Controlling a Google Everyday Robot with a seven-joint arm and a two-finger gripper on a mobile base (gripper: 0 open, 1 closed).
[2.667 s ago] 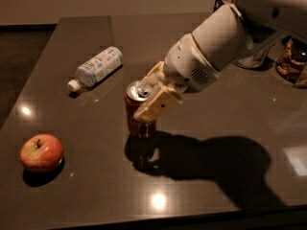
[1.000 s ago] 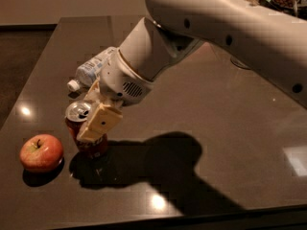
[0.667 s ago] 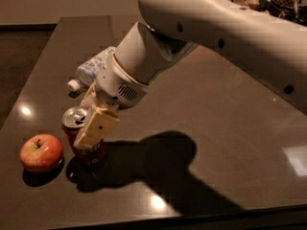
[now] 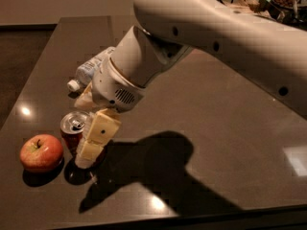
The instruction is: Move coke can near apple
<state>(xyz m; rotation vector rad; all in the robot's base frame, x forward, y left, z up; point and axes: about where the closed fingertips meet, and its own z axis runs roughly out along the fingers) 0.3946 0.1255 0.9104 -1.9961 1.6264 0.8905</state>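
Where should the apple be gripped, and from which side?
Probably across its round middle, coming from above: the apple sits stem-up, and the coke can stands close on its right in the camera view. Closing front to back would likely clear it. The gripper is open beside the coke can.

A single view looks down on the dark counter (image 4: 230,109) from a raised spot beyond its near edge, facing obliquely toward the far edge at 12 o'clock, where a wall shows behind. It sits close: the near edge runs along the bottom at 6 o'clock, and the counter's left side slants away at 9 o'clock. The white arm (image 4: 216,28) comes in from 2 o'clock, large across the top, and the gripper (image 4: 84,131) lies low at 8 o'clock from the centre
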